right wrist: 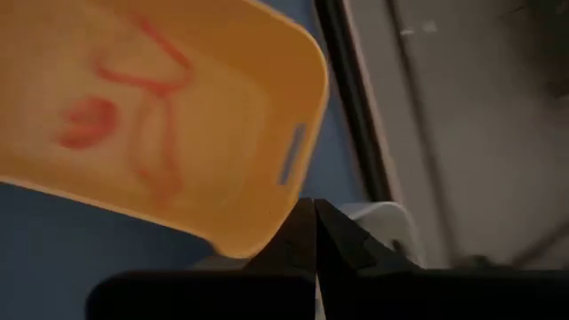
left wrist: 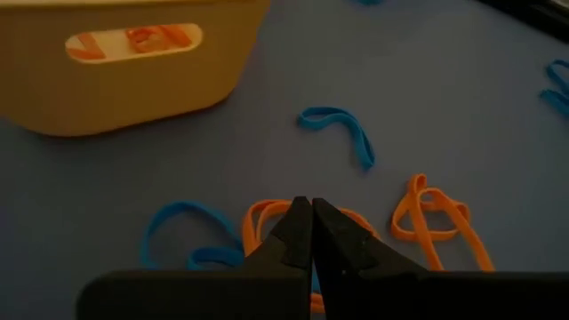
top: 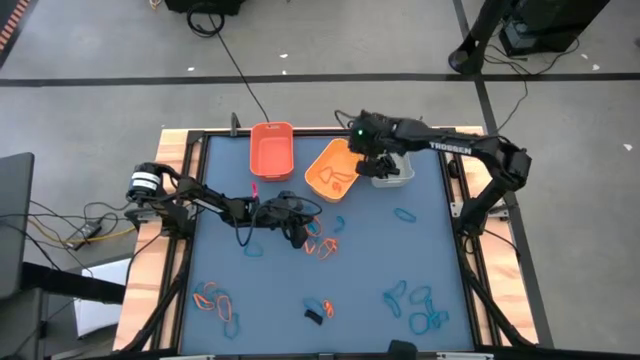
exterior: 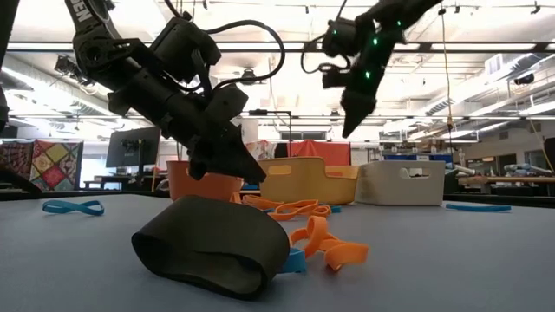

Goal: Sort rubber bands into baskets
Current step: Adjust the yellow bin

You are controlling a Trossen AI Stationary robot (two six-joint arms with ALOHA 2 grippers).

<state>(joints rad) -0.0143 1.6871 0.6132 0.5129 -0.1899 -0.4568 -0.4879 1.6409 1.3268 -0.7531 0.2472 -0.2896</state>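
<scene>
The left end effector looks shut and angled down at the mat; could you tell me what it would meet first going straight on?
Probably the orange rubber bands just beyond the left end effector.

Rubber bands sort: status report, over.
Left end effector shut, low over orange rubber bands. Right end effector shut, above grey-white basket. Nothing blocking.

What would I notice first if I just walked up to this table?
Probably the three baskets in a row at the far edge: an orange basket, a yellow-orange basket with orange bands inside, and a grey-white basket. The right gripper hangs shut between the last two. The left gripper is shut, down at a tangle of orange and blue rubber bands mid-table.
</scene>
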